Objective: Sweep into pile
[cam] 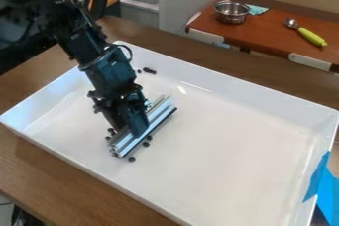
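Note:
The black gripper (137, 130) points down over the left half of the white tray (232, 160), shut on a silver metal bar (161, 113) with a dark lower edge. That bar lies diagonally, low over the tray floor. Small dark round pieces surround its near end: some on the left side (110, 131), others on the right (147, 143), and one just in front (132, 159). A few more dark pieces (149, 71) rest by the tray's back wall, beyond the bar's far end. The arm hides part of the tray behind it.
Raised white walls (265, 93) enclose the tray, which stands on a brown wooden table (73, 180). Blue tape (324, 185) covers part of its right rim. Behind are a metal pot (231, 13) and a green-handled utensil (310, 36) on a reddish-brown surface.

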Robot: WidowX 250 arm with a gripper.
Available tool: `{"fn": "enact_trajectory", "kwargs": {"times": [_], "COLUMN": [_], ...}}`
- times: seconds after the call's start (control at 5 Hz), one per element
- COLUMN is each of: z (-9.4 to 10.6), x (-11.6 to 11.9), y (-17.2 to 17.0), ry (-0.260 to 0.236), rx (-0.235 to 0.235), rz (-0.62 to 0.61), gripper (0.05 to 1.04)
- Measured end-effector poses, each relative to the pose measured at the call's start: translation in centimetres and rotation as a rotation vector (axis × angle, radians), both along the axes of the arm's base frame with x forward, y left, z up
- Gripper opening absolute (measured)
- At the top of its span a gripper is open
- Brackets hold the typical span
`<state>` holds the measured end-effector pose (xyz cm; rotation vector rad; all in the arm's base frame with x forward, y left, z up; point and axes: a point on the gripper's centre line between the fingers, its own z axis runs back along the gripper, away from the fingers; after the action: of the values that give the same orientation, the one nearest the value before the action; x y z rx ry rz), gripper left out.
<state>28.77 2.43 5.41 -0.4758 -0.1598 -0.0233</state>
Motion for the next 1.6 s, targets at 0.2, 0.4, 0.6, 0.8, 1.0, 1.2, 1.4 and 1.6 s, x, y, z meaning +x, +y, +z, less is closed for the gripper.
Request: {"fn": "enact_trajectory", "kwargs": {"times": [0.2,0.4,0.6,0.8,1.0,1.2,1.4,1.6], "z": [2.0,2.6,1.5,0.1,-0.6,-0.9,-1.1,-1.3], "x": [-0.5,-0.6,-0.7,-1.1,-1.2,-1.0,-0.9,-0.4], "y": [-0.8,-1.6,-3.5,-5.1,-5.6,-5.5,-4.3,-3.3], "ry": [-0.003,0.002,-0.004,-0.019,-0.038,-0.052,-0.045,-0.039], "rx": [-0.042,-0.053,-0.030,0.001,0.018,0.026,0.022,0.030], "rz": [0.001,-0.001,-0.016,-0.038,-0.038,-0.043,-0.037,-0.039], "gripper": [0.373,0.373,0.373,0.373,0.373,0.373,0.373,0.373]}}
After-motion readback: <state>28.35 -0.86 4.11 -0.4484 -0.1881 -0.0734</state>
